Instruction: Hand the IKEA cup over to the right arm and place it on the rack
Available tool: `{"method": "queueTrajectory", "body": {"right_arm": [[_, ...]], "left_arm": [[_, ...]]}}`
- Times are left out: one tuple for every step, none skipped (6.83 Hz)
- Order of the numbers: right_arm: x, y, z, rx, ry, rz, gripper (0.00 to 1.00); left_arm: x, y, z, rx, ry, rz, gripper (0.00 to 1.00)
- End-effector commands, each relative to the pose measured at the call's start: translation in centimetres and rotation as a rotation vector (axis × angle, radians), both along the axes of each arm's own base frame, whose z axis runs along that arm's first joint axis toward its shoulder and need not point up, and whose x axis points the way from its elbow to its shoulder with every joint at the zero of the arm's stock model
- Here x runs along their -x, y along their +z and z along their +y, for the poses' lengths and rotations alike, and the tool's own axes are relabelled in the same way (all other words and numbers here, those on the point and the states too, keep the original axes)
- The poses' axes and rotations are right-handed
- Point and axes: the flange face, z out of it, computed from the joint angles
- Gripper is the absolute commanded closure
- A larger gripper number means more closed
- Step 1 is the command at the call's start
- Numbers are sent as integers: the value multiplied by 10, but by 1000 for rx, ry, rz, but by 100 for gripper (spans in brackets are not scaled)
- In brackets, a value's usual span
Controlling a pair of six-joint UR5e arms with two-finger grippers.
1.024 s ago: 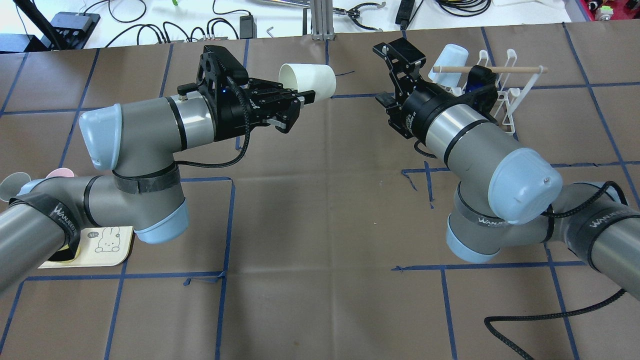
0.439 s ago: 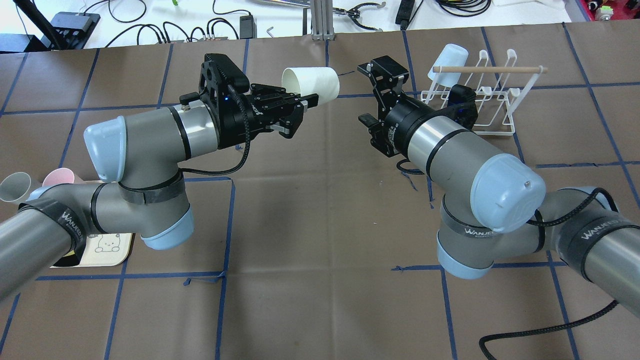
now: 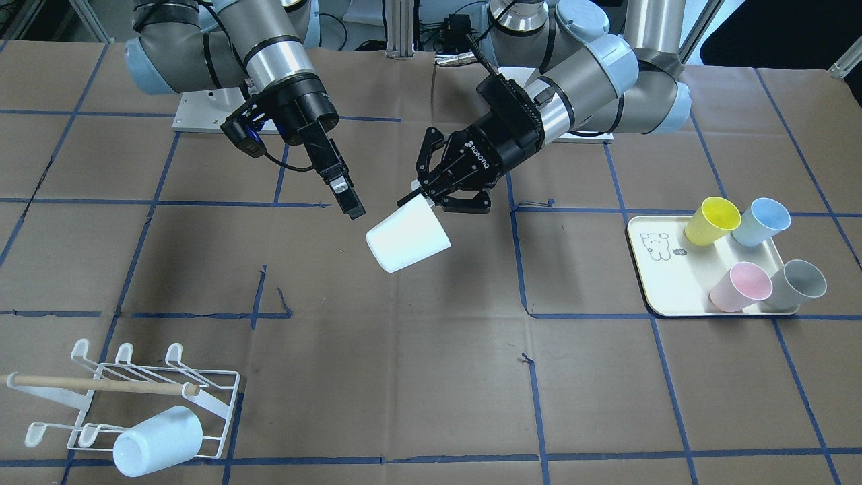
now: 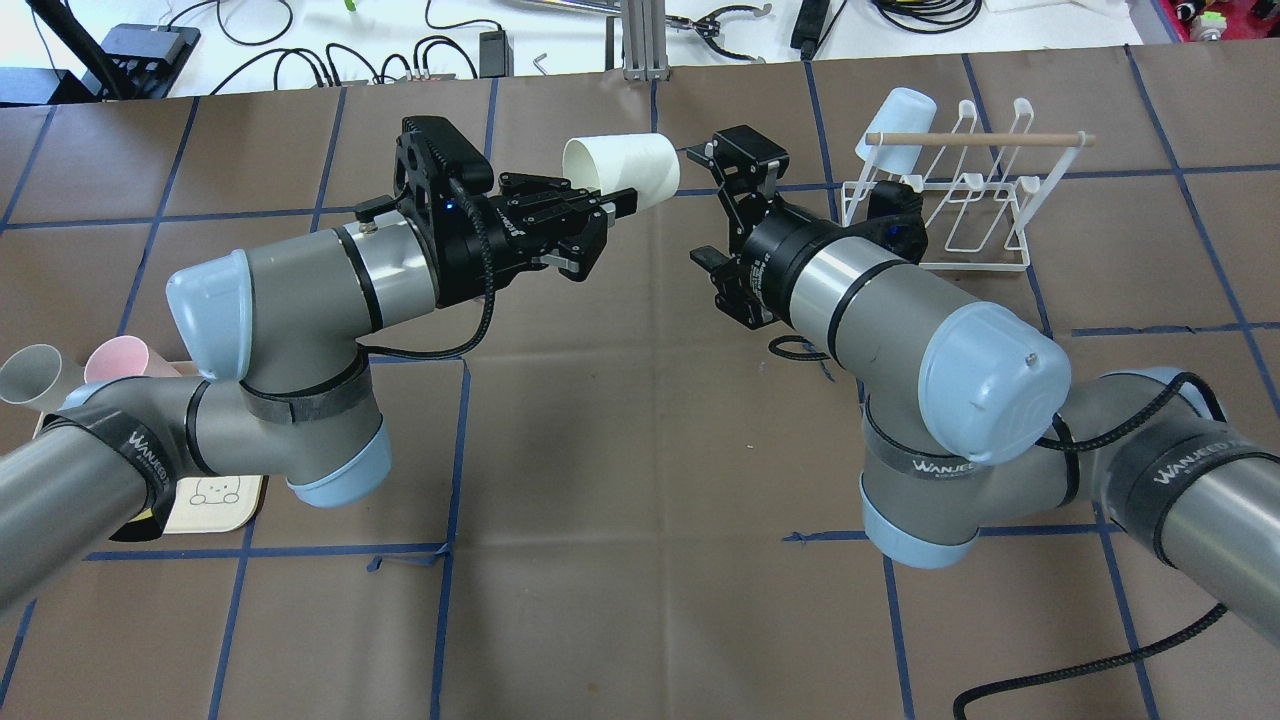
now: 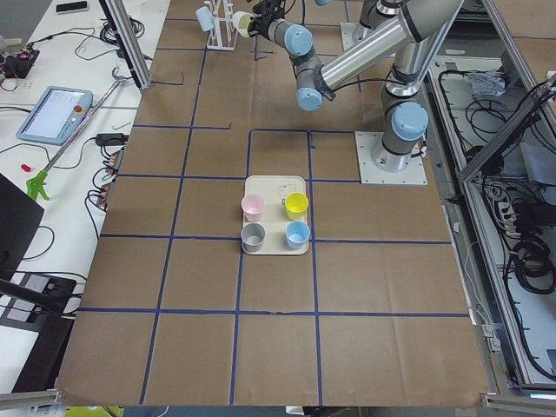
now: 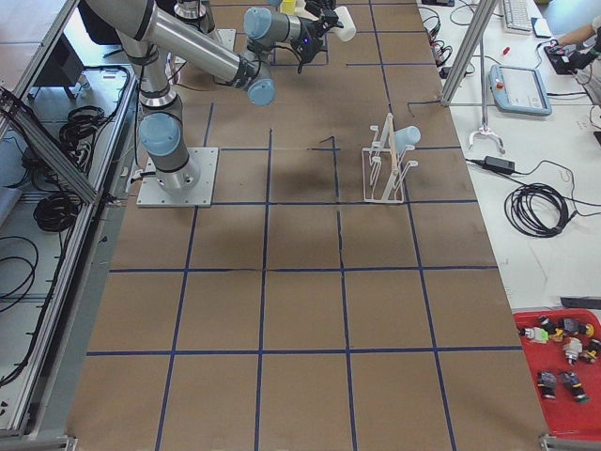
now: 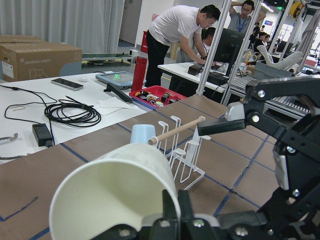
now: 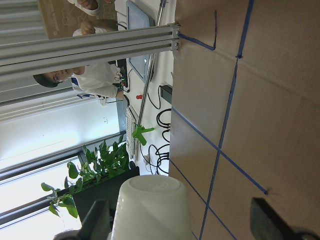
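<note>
My left gripper [image 4: 608, 203] is shut on the rim of a white IKEA cup [image 4: 627, 168] and holds it on its side above the table, base toward the right arm. It also shows in the front view [image 3: 407, 239]. The right gripper [image 4: 718, 205] is open, its jaws wide apart, just right of the cup's base without touching it. In the right wrist view the cup's base [image 8: 150, 210] sits between the spread fingers [image 8: 97, 220]. The white wire rack [image 4: 960, 200] with a wooden dowel stands behind the right arm.
A pale blue cup [image 4: 895, 120] hangs on the rack's far left prong. A cream bear tray [image 3: 646, 269] holds yellow [image 3: 712, 219], blue [image 3: 761, 221], pink [image 3: 741, 286] and grey [image 3: 798, 283] cups on the robot's left. Cables lie beyond the table's far edge.
The right arm has swung left from the rack toward the cup, gripper still open. The left gripper, still holding the cup, has barely moved.
</note>
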Motion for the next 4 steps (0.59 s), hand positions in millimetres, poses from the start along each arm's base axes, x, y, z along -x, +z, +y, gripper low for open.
{"method": "queueTrajectory", "body": {"right_arm": [[-12,10,-2,21,29,-1,0],[-16,8,-4,17,37,-3,0],[-23,-1,-6,-5,49,-2,0],[-27,-8,-12,-20,51,-4,0]], "left_arm": [[0,0,0,0,1,1,100],[0,0,0,0,1,1,100],[0,0,0,0,1,1,100],[0,0,0,-2,1,2,100]]}}
